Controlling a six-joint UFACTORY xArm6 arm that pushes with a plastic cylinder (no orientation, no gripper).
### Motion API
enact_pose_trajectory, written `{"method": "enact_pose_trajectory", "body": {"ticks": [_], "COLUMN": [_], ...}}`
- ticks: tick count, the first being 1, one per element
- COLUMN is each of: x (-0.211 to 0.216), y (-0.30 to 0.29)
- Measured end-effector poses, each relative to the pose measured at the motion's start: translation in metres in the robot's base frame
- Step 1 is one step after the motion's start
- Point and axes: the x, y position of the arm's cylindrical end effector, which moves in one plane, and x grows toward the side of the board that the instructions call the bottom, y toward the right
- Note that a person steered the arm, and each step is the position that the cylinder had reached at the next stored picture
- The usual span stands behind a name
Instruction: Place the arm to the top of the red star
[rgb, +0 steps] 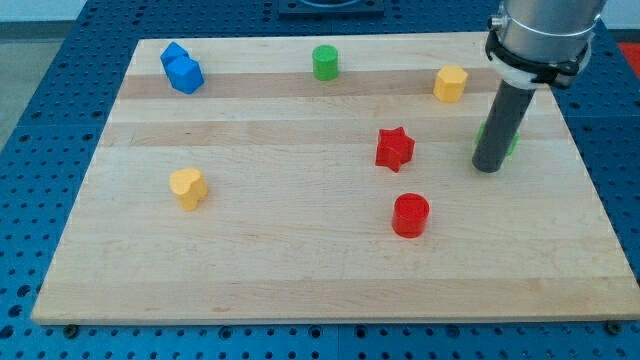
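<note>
The red star (394, 149) lies on the wooden board (300, 270), right of the middle. My tip (487, 167) rests on the board to the star's right, about a block's width and a half away and slightly lower in the view. The rod hides most of a green block (513, 143) just behind it. A red cylinder (410, 215) sits below the star.
A yellow block (450, 84) lies above and right of the star. A green cylinder (325, 62) stands near the top edge. A blue block (182, 69) is at the top left. A yellow heart-like block (187, 188) is at the left.
</note>
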Motion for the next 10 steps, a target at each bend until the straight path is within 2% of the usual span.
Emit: {"method": "enact_pose_trajectory", "body": {"ticks": [2, 4, 6, 7, 10], "x": [0.007, 0.0, -0.054, -0.055, -0.068], "y": [-0.131, -0.227, -0.205, -0.159, -0.126]}}
